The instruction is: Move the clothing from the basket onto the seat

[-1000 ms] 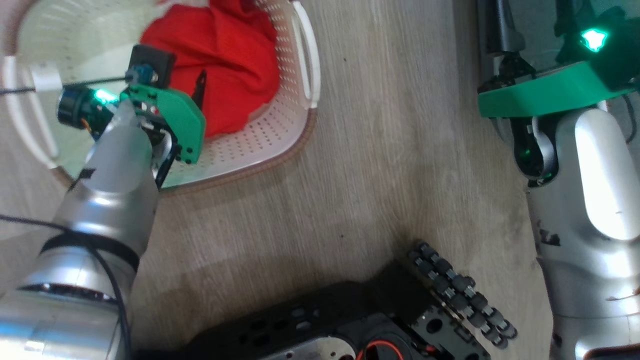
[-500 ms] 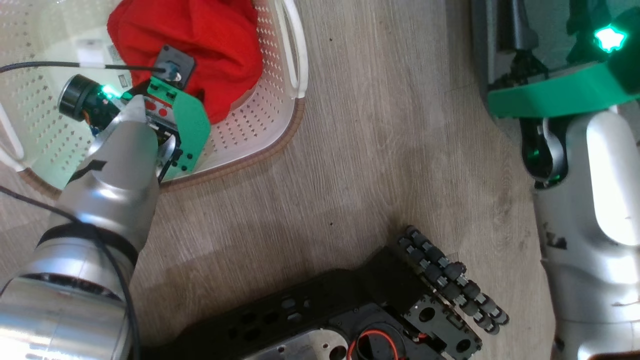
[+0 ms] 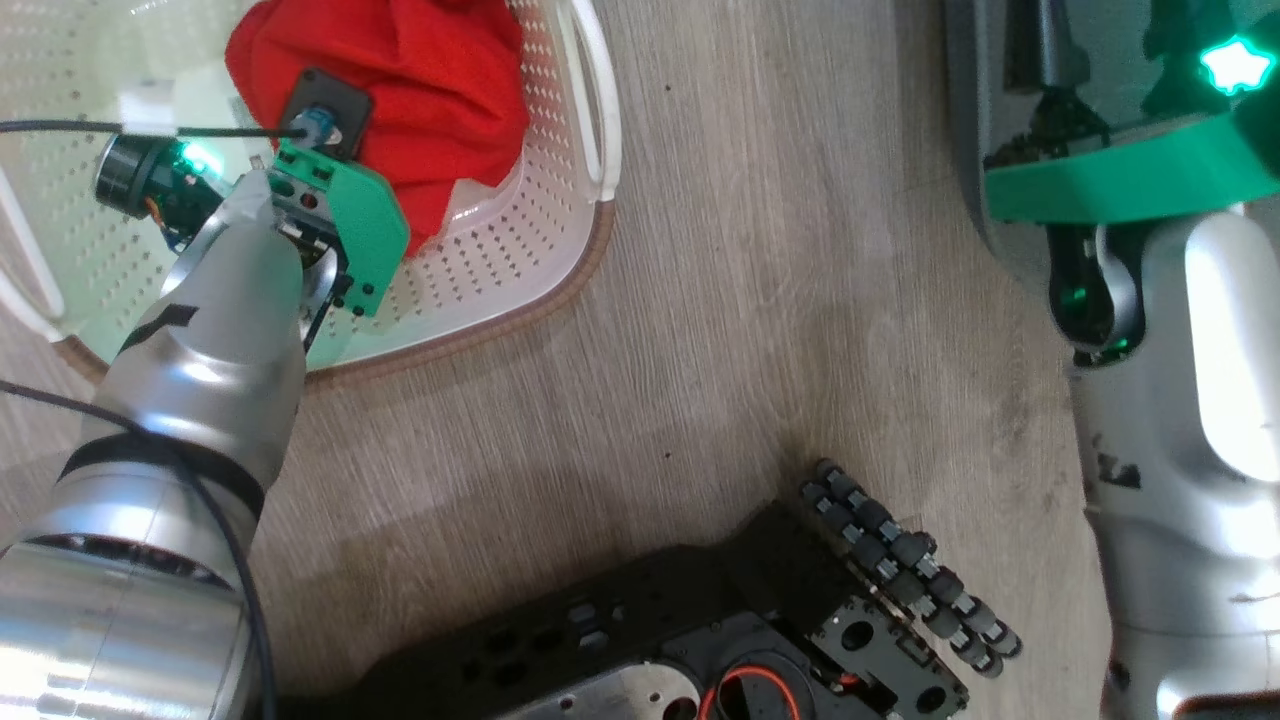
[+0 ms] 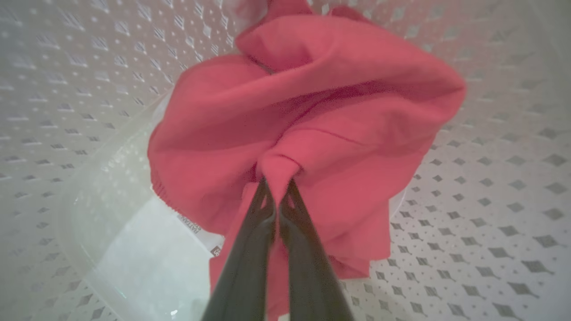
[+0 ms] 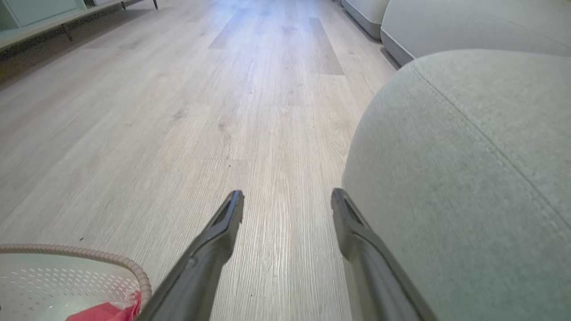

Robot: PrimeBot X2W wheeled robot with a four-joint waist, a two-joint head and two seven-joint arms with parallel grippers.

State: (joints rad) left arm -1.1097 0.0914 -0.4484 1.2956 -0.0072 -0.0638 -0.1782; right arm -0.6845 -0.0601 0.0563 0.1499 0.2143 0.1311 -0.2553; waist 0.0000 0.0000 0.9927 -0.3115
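Note:
The red clothing (image 3: pixel 420 90) lies bunched in the right half of the cream perforated basket (image 3: pixel 520 270) on the wooden floor. In the left wrist view my left gripper (image 4: pixel 277 185) is shut on a pinched fold of the clothing (image 4: pixel 312 111), its two dark fingers pressed together. In the head view that arm's green wrist (image 3: pixel 345 225) hangs over the basket and hides the fingers. My right gripper (image 5: pixel 287 200) stands open above bare floor with nothing between its fingers, beside the grey seat (image 5: pixel 468 178) on its right. The basket rim (image 5: pixel 111 261) shows at that view's lower left.
The robot's black base with its roller wheel (image 3: pixel 900 560) sits on the floor at the lower middle. The right arm (image 3: pixel 1190 400) stands at the right edge beside the seat edge (image 3: pixel 965 150). Another grey cushion (image 5: pixel 468 22) and a low cabinet (image 5: pixel 40 18) lie farther off.
My left gripper has closed on a fold of the red clothing inside the basket. The head view has shifted a little. The right arm has stayed where it was.

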